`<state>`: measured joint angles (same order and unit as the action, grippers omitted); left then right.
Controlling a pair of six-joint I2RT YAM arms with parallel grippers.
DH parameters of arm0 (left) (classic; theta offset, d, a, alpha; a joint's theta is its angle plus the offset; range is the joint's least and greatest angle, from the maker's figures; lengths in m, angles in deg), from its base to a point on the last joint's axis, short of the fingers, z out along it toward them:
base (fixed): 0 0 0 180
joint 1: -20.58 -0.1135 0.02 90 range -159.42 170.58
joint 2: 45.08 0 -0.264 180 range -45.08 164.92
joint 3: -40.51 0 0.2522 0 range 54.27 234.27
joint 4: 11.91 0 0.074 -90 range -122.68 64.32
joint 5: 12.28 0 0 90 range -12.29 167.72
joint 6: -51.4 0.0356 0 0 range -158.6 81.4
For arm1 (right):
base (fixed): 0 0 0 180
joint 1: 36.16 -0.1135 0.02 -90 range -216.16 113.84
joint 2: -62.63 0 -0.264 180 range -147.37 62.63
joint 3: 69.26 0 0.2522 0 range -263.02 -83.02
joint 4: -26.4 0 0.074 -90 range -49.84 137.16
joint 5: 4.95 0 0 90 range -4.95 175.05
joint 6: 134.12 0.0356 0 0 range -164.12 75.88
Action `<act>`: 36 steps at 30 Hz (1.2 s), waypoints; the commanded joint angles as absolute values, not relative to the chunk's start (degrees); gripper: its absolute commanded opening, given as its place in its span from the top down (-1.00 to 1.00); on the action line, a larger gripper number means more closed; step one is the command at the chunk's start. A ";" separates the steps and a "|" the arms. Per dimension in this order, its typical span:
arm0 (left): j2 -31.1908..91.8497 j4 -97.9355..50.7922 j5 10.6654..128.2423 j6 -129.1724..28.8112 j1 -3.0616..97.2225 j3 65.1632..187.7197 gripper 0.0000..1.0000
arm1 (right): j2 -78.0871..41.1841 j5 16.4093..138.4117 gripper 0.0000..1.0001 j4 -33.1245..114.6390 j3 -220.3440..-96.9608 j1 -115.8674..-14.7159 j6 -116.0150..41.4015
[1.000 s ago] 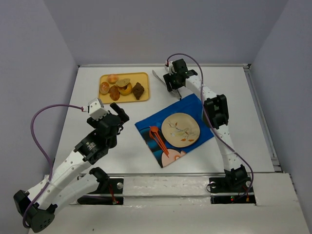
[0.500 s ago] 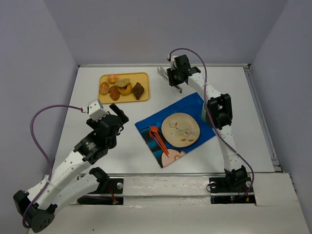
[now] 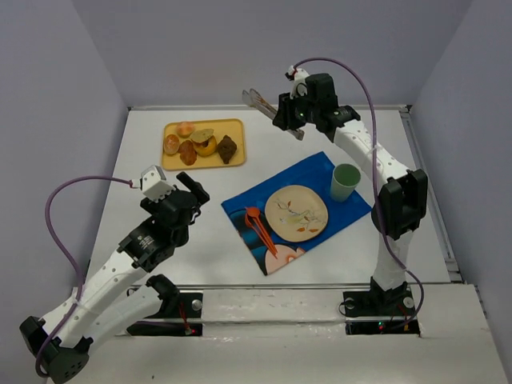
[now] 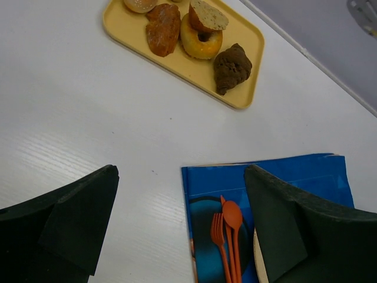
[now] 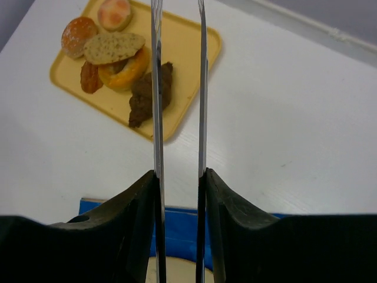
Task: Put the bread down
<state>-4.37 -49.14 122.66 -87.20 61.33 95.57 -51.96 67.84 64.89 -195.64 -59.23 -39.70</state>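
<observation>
The bread (image 3: 200,144) sits on the yellow tray (image 3: 237,128) at the table's (image 3: 152,216) far left, leftward of and below the right claw (image 3: 289,120), which pinches metal tongs (image 3: 258,98) aimed lengthwise at it, while the left claw (image 3: 194,186) hovers spread and empty.

Dark bread (image 5: 143,101) partly behind tongs (image 5: 202,88).

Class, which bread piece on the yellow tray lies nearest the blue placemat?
The dark brown croissant-like pastry at the yellow tray's right end, nearest the blue placemat; the other pieces are paler and lie farther left.
</observation>
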 commanded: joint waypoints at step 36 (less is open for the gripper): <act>-7.99 -45.10 122.36 -87.64 61.10 93.21 -0.98 | -61.73 86.19 -0.27 68.55 -198.51 -75.89 -30.07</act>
